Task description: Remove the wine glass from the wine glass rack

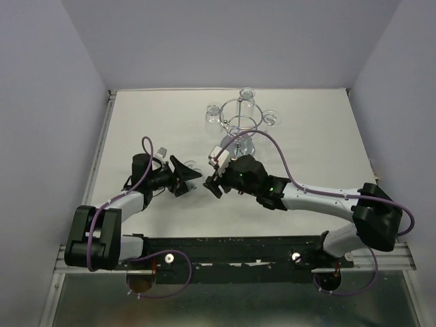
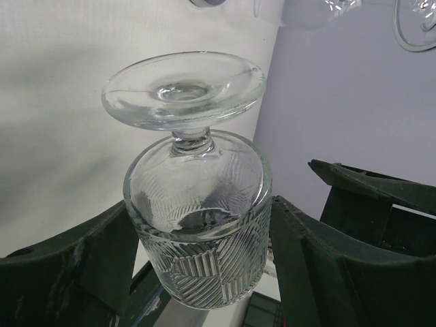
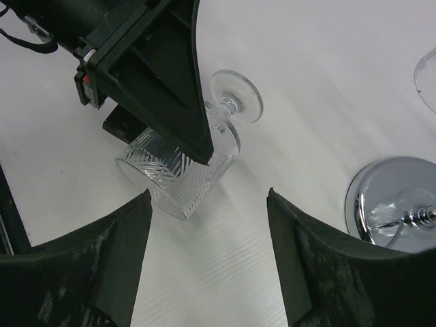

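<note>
The wine glass (image 2: 197, 218), clear with a ribbed cut pattern and a round foot, sits bowl-first between my left gripper's (image 2: 201, 252) fingers, foot pointing away. In the top view the glass (image 1: 189, 165) is off the rack, at the tip of my left gripper (image 1: 185, 176). The right wrist view shows it (image 3: 184, 170) tilted just over the table under a left finger (image 3: 163, 75). My right gripper (image 3: 208, 225) is open and empty, just right of the glass (image 1: 214, 178). The chrome wine glass rack (image 1: 240, 122) stands behind, its mirrored base (image 3: 392, 201) at right.
Three more glasses hang on the rack's hooks: left (image 1: 214, 112), back (image 1: 246, 94) and right (image 1: 271, 119). White walls close in the table on the left, back and right. The two arms' heads are close together in the table's middle.
</note>
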Controlling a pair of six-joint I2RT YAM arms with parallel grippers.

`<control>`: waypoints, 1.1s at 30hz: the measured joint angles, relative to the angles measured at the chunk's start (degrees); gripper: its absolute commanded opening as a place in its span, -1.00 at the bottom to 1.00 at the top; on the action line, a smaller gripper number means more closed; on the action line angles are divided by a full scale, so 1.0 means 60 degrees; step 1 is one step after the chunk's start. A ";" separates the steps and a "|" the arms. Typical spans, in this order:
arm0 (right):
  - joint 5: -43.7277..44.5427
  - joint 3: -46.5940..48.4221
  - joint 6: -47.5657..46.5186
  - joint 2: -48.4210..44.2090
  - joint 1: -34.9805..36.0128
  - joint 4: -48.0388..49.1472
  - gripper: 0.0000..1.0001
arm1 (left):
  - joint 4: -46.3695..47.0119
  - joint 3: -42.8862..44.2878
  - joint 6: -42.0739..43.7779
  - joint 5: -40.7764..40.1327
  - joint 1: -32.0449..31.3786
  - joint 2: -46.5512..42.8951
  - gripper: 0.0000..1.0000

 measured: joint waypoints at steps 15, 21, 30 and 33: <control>0.0499 0.0550 -0.0117 0.1588 0.0135 0.0444 0.41 | 0.0408 -0.0168 -0.1359 0.0011 0.0907 0.0925 -0.43; 0.0772 0.1399 -0.0091 0.2375 0.0138 0.0594 0.34 | 0.0335 -0.0149 -0.1723 -0.0011 0.0900 0.0925 -0.49; 0.0900 0.2142 0.0226 0.3268 0.0200 0.0579 0.19 | 0.0007 -0.0066 -0.2404 -0.0098 0.0962 0.0925 -0.56; 0.0918 0.2277 0.0211 0.3464 0.0200 0.0579 0.05 | -0.0117 -0.0015 -0.2645 -0.0098 0.0962 0.0929 -0.60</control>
